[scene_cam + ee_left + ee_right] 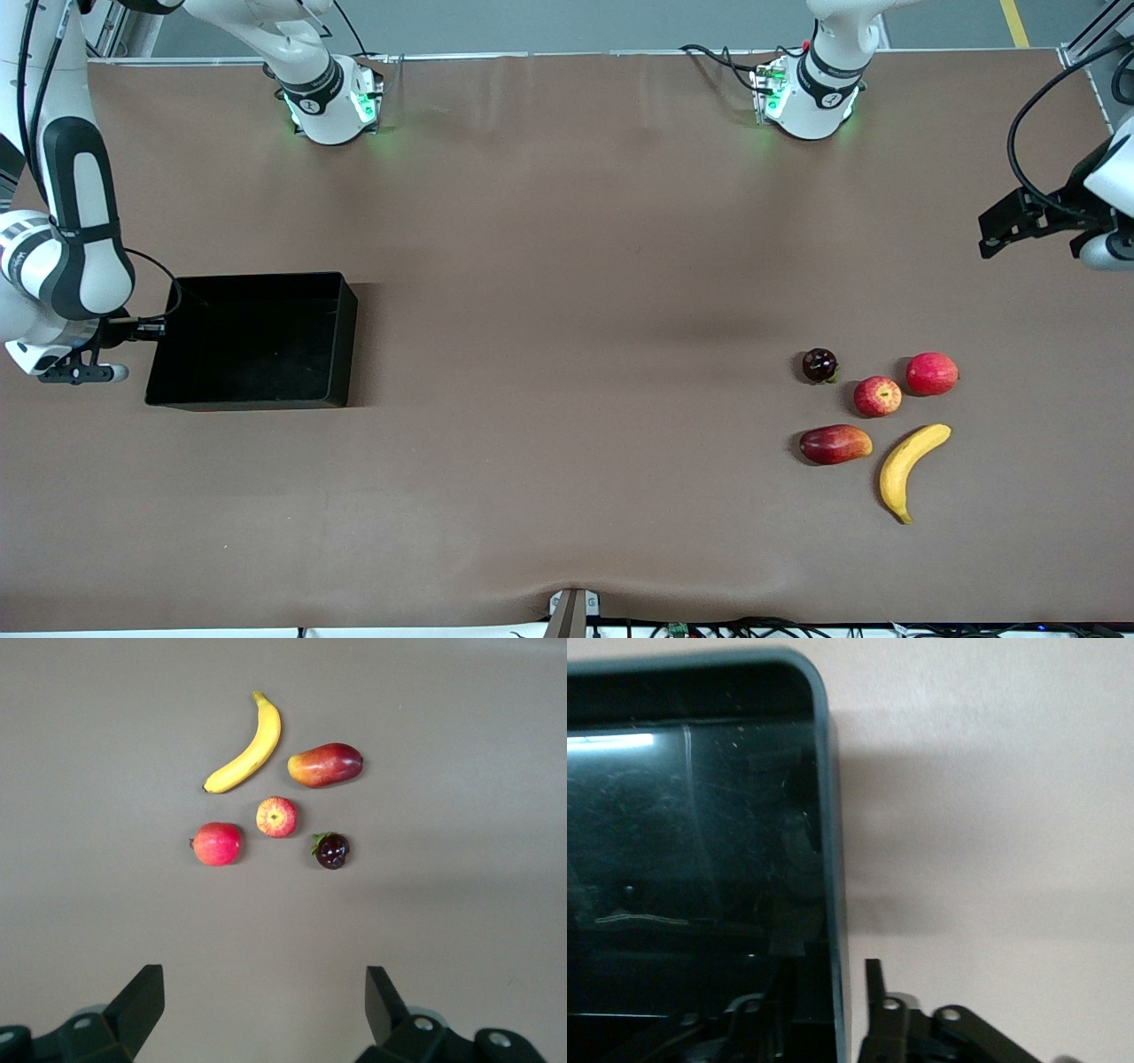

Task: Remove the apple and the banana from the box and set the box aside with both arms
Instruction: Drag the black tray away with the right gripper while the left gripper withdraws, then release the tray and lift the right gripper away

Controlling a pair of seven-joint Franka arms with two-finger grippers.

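**A:** How much of the box [824, 771] shows in the right wrist view?

**B:** One rounded corner and a stretch of wall. The rest runs off the picture's edges, and its floor is only dim glare and blurred streaks.

**A:** And the right gripper [81, 373]?

**B:** It is at the box's wall toward the right arm's end of the table. Close up one finger is dark against the dark box and the other clear against the table, partly open with the wall between them.

**A:** The left gripper [261, 983]?

**B:** In the front view it is near the picture's right edge. Its wrist view shows only the tips of two fingers [142, 997], wide apart.

**A:** The green bit on the dark fruit [333, 850]?

**B:** Small leaves at its top.
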